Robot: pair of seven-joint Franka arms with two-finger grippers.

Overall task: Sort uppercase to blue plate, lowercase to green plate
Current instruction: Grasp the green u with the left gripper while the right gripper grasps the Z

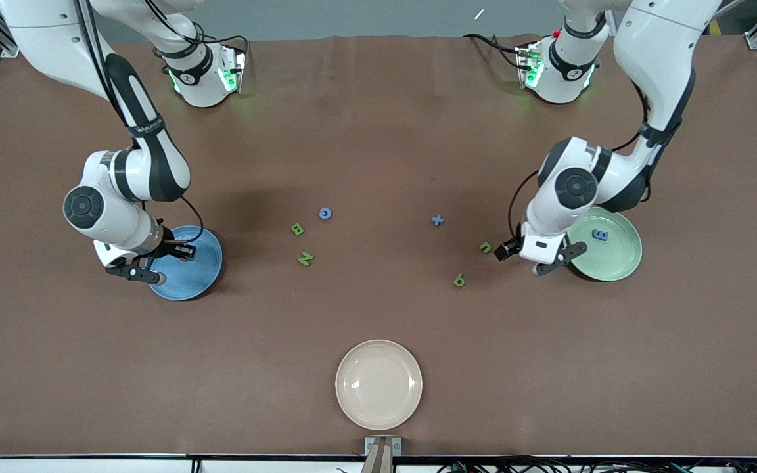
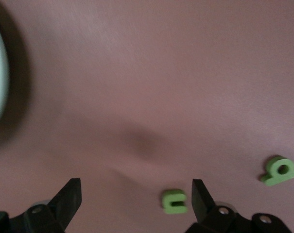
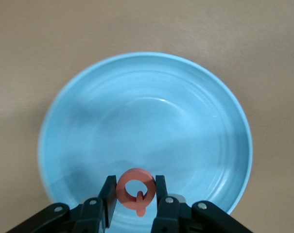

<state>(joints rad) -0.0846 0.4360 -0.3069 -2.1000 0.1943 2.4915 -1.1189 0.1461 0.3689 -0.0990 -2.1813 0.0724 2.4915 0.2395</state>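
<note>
My right gripper [image 3: 136, 193] is shut on the pink-red ring letter [image 3: 135, 188], held over the blue plate [image 3: 151, 121], which holds nothing else. My left gripper [image 2: 136, 199] hangs open above the table beside the green plate [image 1: 621, 256], where the blue m [image 1: 600, 234] lies. The green u [image 2: 175, 201] lies on the table under the gap between the left gripper's fingers, close to one finger [image 2: 201, 198]. The green q [image 1: 459, 280] and blue x [image 1: 437, 221] lie loose nearby. Blue C [image 1: 325, 213], green B [image 1: 297, 229] and green N [image 1: 305, 259] lie mid-table.
A cream plate [image 1: 378, 384] sits near the table's front edge, nearer to the front camera than all the letters. Both arms' bases stand along the back edge. Brown table [image 1: 378, 118] surface stretches between the two letter groups.
</note>
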